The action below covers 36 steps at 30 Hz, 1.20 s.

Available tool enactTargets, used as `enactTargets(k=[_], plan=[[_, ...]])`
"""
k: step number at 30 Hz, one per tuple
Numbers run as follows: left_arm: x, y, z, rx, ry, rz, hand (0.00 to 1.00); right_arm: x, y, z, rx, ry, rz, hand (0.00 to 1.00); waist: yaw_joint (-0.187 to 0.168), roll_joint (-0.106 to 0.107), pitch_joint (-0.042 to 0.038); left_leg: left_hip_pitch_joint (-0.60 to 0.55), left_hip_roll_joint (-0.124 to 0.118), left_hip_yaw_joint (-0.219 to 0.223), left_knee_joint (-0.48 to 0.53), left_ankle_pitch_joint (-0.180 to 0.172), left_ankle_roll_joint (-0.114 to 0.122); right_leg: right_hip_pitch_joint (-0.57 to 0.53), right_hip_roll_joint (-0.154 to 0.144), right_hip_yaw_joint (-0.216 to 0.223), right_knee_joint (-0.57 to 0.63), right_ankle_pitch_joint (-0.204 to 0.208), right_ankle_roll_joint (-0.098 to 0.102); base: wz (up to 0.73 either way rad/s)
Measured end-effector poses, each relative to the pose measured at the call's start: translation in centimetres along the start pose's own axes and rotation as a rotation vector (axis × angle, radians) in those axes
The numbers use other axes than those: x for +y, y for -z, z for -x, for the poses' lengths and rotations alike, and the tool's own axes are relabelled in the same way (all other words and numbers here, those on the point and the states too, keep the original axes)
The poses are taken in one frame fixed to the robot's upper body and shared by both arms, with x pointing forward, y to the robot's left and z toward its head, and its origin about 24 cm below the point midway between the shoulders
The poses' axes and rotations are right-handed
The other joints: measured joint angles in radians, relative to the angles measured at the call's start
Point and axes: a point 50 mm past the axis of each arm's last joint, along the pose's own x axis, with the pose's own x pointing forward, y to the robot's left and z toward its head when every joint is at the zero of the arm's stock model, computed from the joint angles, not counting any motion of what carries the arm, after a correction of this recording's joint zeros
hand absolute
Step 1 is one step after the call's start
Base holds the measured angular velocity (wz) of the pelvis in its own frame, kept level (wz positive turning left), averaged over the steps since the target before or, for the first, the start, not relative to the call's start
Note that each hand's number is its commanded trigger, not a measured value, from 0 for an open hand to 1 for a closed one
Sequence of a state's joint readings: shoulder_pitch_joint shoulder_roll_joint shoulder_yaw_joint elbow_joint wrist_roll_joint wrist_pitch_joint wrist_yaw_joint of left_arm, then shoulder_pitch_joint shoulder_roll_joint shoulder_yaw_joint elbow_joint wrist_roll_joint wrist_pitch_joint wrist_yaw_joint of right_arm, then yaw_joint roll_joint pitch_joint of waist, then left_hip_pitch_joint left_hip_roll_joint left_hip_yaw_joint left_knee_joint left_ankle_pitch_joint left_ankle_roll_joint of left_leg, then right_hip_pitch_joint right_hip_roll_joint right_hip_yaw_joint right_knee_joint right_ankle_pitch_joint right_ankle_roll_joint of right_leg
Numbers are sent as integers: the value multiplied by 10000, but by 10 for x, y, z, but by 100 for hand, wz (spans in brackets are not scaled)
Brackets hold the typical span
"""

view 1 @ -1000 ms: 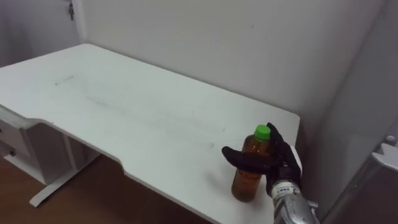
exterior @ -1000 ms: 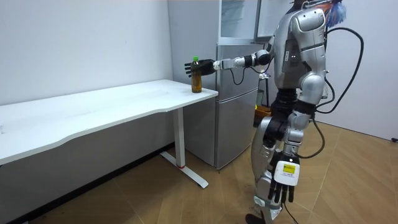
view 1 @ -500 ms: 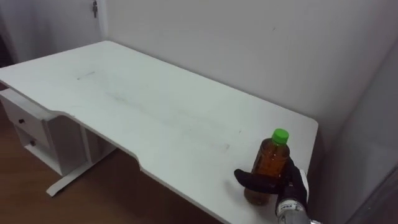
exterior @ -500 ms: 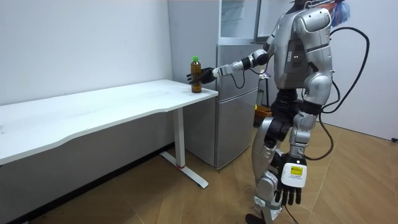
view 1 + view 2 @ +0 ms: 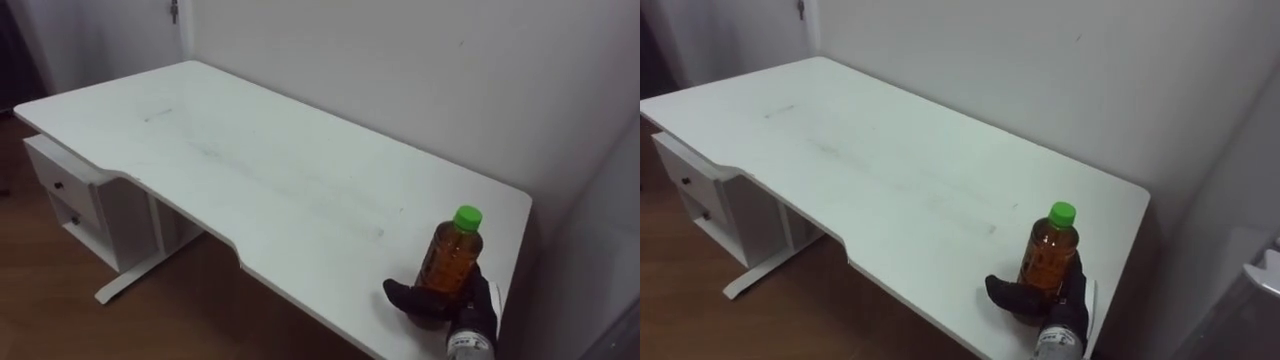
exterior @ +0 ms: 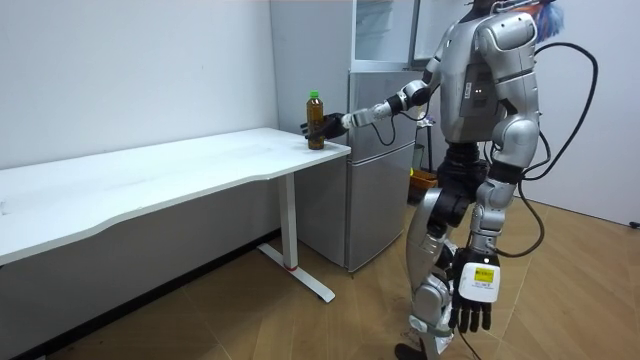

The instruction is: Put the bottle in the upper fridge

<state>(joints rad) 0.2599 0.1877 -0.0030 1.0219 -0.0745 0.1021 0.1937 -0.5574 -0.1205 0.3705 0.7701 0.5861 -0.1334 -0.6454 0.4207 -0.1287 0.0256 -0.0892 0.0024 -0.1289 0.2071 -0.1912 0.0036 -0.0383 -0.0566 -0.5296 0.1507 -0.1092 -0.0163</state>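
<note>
Your right hand (image 5: 476,306) seems curled low round the upright bottle (image 5: 452,256); firm up, lift vertically. Left hand (image 6: 472,298) hangs relaxed.

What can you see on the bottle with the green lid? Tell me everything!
The bottle looks like clear plastic and is filled almost to the neck with an amber-brown drink. It is closed with a bright green cap. It stands upright near the corner of the white table, away from the wall. The robot's dark right hand is wrapped round its lower part, thumb in front, hiding its base.
</note>
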Motion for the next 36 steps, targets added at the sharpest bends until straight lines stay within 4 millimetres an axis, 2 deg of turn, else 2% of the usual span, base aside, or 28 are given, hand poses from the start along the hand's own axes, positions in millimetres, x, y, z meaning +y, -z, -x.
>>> enactTargets(k=[11, 12, 13, 32, 36], plan=[[-1, -7, -1, -154, 19, 20, 0, -2, -1, 0, -145, 231, -57, 0, -1, 63, 43, -39, -7, -5, 18, 3, 0, -37, -8, -8, 5, 0, 0, 0], [-1, -8, -1, -182, 23, 22, 0, -2, -1, 0, -146, 232, -54, 60, -1, 66, 46, -40, -9, -5, 22, 3, 0, -37, -11, -8, 5, 0, 0, 0], [-1, -8, -1, -191, 23, 22, 0, -2, -1, 0, -146, 232, -53, 100, -1, 68, 47, -42, -10, -6, 25, 3, 0, -37, -12, -9, 6, 0, 0, 0], [-1, -7, -1, -128, 10, 13, 0, -8, 0, -3, -92, 552, -67, 100, -18, 98, 59, -124, 4, 66, 32, 2, 3, -146, -17, 3, 6, 2, -4, 0], [-1, -6, -1, -89, 3, 37, 0, -4, -1, -2, 39, 197, -256, 100, -23, 108, 1, -23, 10, 185, -18, 8, 11, -126, -10, 91, 2, 3, -5, -6]])
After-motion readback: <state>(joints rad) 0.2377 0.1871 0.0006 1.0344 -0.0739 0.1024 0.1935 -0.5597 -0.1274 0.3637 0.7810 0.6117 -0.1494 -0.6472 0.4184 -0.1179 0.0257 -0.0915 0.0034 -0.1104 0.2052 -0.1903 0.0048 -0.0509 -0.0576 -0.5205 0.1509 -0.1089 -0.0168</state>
